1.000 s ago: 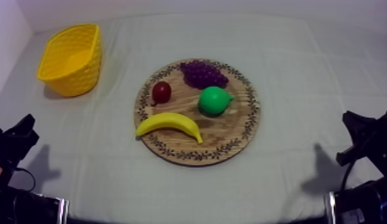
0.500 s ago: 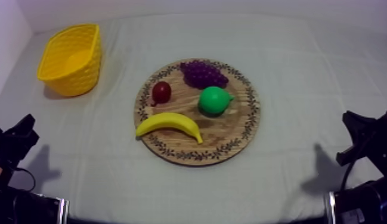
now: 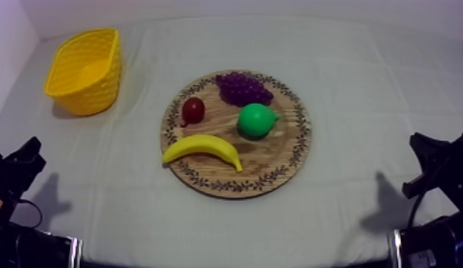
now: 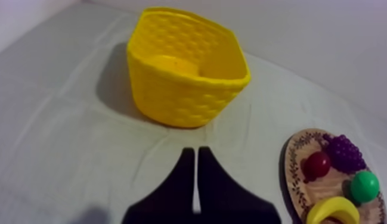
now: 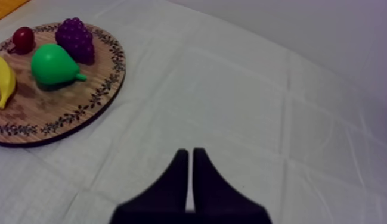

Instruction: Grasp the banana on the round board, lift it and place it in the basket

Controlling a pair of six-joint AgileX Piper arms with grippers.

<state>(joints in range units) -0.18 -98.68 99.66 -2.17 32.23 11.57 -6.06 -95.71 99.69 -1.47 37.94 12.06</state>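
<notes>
The yellow banana lies on the near left part of the round wooden board, beside a small red fruit, a green pear and purple grapes. The empty yellow basket stands at the table's far left. My left gripper hovers above the table at the left edge, shut, its fingers together as a narrow wedge short of the basket. My right gripper hovers above the table at the right edge, also shut, well away from the board and banana.
Bare grey-white cloth spreads around the board and between board and basket. A pale wall rises along the table's left side behind the basket.
</notes>
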